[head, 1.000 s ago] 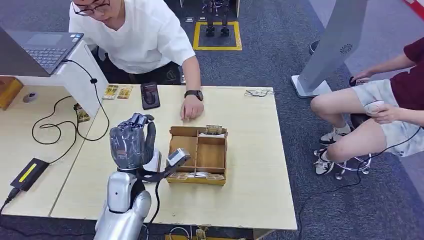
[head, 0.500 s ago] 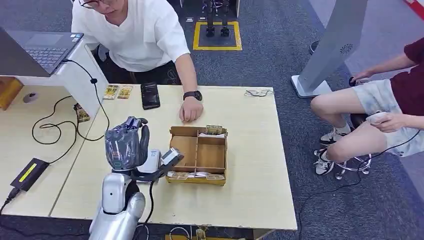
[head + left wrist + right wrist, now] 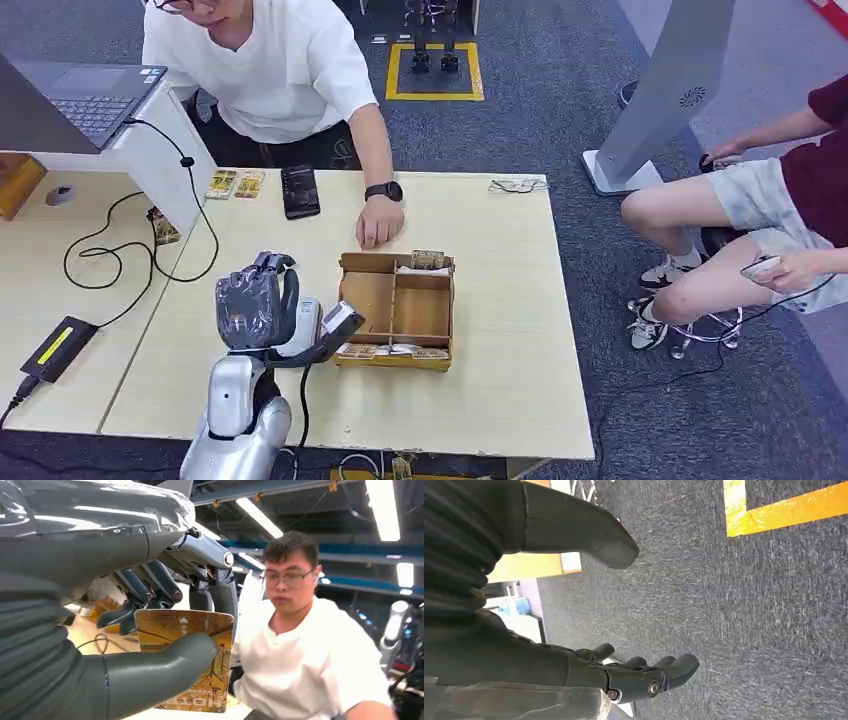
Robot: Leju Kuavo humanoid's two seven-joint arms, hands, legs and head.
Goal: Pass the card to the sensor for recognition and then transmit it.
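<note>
- Your left hand (image 3: 258, 308) pinches the card (image 3: 192, 655) between thumb and fingers, raised above the table (image 3: 500, 400); I judge the sensor pass comes next.
- Your right hand (image 3: 624, 675) hangs with fingers apart, holding nothing.

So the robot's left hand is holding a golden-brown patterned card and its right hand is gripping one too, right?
Not quite. The left hand does pinch the golden-brown patterned card, as the left wrist view shows. But the right hand holds nothing: the right wrist view shows it hanging open over grey carpet.
</note>
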